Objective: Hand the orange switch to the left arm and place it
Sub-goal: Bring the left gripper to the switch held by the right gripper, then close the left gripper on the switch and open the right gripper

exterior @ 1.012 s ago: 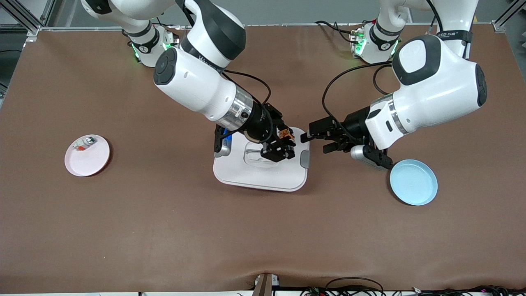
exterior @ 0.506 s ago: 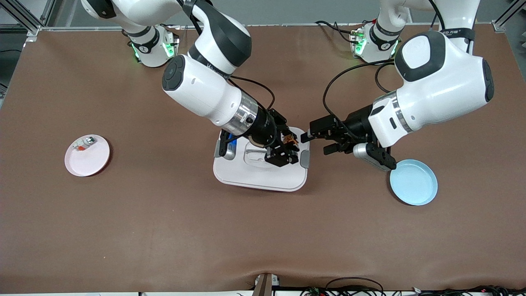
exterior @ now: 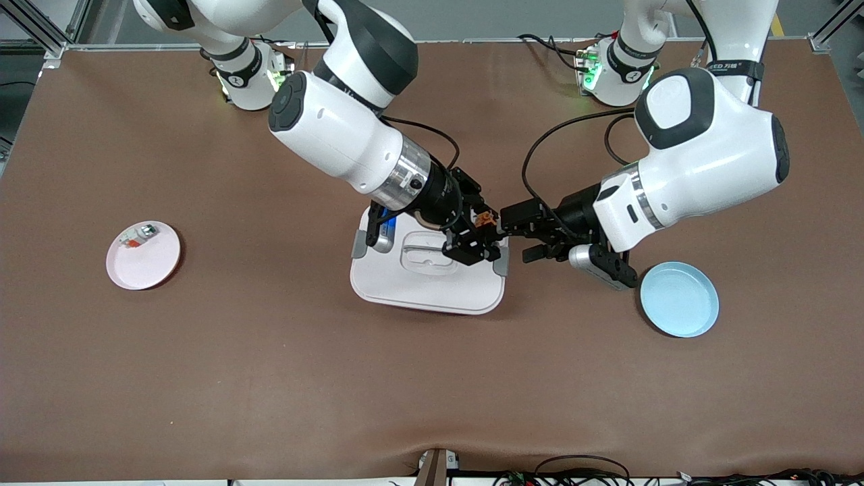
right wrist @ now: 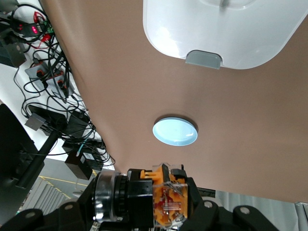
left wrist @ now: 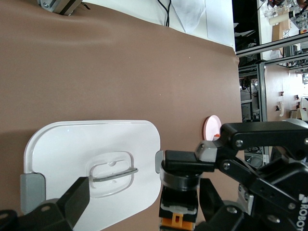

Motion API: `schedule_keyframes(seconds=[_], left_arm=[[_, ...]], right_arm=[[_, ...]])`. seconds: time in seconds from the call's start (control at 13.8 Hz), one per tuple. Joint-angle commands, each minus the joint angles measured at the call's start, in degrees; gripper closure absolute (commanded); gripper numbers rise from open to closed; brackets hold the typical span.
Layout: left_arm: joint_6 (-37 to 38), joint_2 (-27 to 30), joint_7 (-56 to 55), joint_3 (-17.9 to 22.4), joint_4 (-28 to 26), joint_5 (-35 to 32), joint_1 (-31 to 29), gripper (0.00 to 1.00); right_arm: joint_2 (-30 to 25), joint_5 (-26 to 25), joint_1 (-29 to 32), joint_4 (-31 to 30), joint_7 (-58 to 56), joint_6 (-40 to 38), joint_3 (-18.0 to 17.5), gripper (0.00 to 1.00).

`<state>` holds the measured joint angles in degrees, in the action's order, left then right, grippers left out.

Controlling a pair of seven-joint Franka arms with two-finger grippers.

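Handover above the box edge

The right gripper [exterior: 480,237] is clamped on the orange switch [exterior: 483,219], holding it over the box [exterior: 425,287] corner at the left arm's end, presumably high so it clears the lid. At its 3 o'clock in the front view, the left gripper [exterior: 516,235] has its jaws spread wide, fingers level with the switch, seemingly ready to take it. Both arms slope down from their bases toward the table's middle, wrists nearly meeting. A blue plate [exterior: 679,300] lies near the left gripper, at its 4 o'clock.

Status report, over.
Right end effector shut on orange switch, over the box. Left end effector open, meeting it at the box's edge. Handover not yet done. Switch between them.
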<state>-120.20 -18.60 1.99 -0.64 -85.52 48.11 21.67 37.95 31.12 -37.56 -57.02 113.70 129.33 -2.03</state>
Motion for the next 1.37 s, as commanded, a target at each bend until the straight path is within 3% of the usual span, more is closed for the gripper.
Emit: schedule_keyframes(seconds=[0.0,0.29,1.01,1.16,1.23,1.3], left_arm=[[-1.87,-1.17,0.91,-0.41,0.97,0.84,0.48,0.00],[-5.04,-2.31,2.47,-1.91,0.97,0.84,0.48,0.00],[-5.04,-2.58,6.88,-1.91,0.97,0.84,0.30,0.02],[-5.04,-2.49,6.10,-1.91,0.97,1.11,0.30,0.55],[-5.04,-2.32,6.00,-1.91,0.88,1.54,0.39,0.73],[-5.04,-2.32,5.74,-2.00,0.88,1.72,0.39,0.80]], right_arm=[[1.08,0.96,-0.67,2.70,1.26,0.84,0.80,1.00],[1.25,0.96,-0.59,2.70,1.26,1.98,0.98,1.00],[2.66,0.87,0.12,3.58,1.53,2.77,0.98,1.00],[2.92,0.87,0.29,3.84,1.53,3.03,0.98,1.00],[3.01,0.87,0.29,4.11,1.53,3.04,0.98,1.00],[3.01,0.87,0.29,4.20,1.53,3.04,0.98,1.00]])
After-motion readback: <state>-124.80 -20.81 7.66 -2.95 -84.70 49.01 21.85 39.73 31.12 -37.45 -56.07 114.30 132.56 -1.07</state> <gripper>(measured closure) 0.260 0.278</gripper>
